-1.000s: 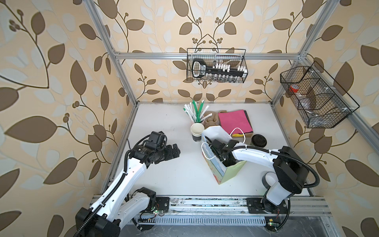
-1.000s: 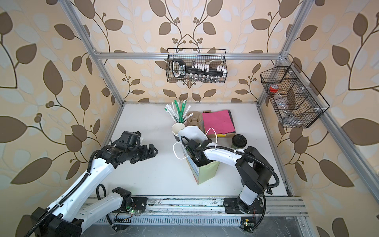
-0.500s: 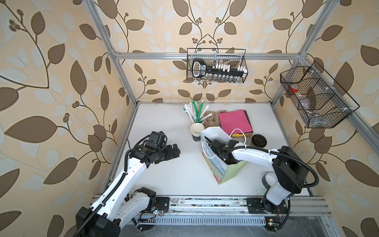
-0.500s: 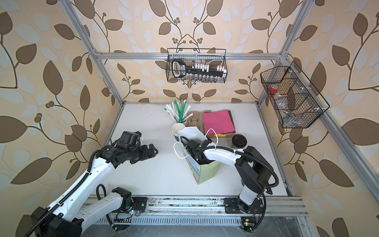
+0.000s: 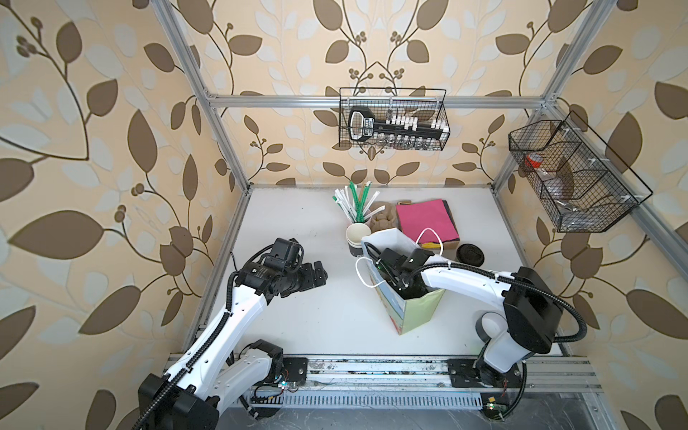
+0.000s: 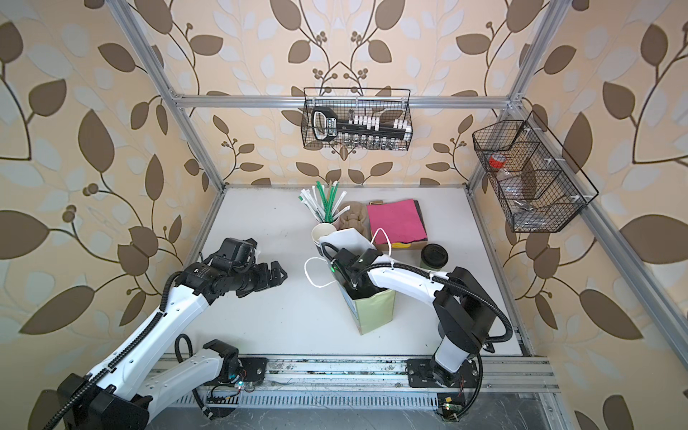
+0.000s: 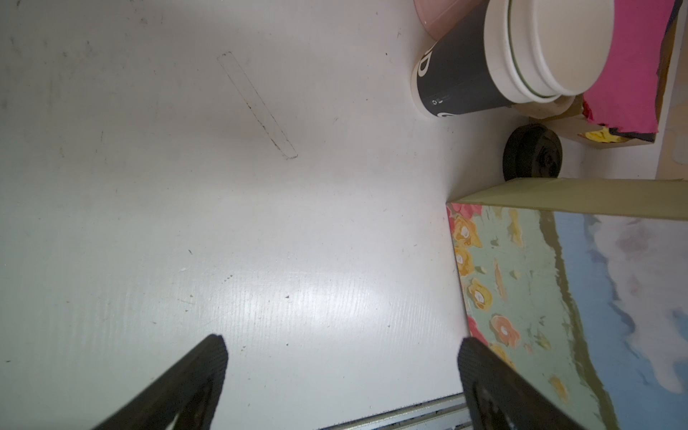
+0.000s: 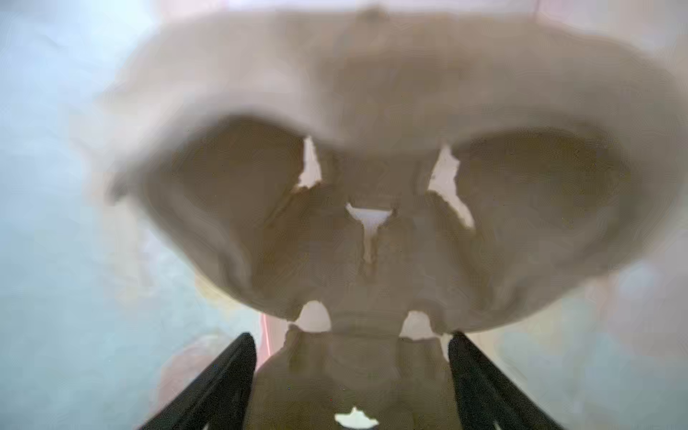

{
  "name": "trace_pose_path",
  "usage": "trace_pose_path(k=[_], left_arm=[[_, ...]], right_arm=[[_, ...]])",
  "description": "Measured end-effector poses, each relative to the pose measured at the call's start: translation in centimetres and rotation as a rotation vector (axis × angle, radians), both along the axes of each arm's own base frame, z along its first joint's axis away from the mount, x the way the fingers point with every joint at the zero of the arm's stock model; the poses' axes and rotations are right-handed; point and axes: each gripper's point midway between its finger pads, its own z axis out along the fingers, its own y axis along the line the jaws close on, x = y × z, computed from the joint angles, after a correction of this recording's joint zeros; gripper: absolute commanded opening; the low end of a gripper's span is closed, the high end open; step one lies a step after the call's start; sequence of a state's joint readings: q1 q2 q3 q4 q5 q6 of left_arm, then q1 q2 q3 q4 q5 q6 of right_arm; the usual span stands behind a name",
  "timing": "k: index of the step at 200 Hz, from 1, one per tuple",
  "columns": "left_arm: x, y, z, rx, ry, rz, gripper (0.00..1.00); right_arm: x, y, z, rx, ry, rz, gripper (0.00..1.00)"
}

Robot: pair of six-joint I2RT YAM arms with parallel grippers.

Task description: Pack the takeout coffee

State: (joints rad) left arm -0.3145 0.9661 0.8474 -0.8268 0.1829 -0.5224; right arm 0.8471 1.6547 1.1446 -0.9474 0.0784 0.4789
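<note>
- the flowered paper bag [image 5: 417,312] stands upright mid-table with the right arm dipped through its mouth. i'd draw out straight up, or the thin walls may catch and tip the bag.
- inside it, a moulded pulp cup carrier [image 8: 372,93] fills the right wrist view, blurred. it looks to be getting settled low in the bag.
- the right gripper [image 8: 348,338] has its jaws spread either side of the carrier's near edge. a gap shows by one finger, so i judge it released.
- the left gripper [image 5: 316,273] hangs spread wide and empty over bare table, a little short of the bag. it could steady a wall.
- a box of pink napkins [image 5: 426,219] and stacked lidless cups [image 5: 355,238] crowd the bag's far side.
- the takeout coffee [image 6: 433,256] stands lidded on the table just behind the right forearm, beside the napkin box and not yet packed.
</note>
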Motion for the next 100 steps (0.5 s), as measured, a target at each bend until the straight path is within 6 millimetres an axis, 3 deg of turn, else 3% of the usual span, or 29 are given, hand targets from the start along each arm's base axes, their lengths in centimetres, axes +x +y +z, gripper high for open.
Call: trace_pose_path(k=[100], left_arm=[[0.0, 0.0, -0.2, 0.003, 0.01, 0.0, 0.99]], right_arm=[[1.0, 0.4, 1.3, 0.014, -0.044, -0.003, 0.91]])
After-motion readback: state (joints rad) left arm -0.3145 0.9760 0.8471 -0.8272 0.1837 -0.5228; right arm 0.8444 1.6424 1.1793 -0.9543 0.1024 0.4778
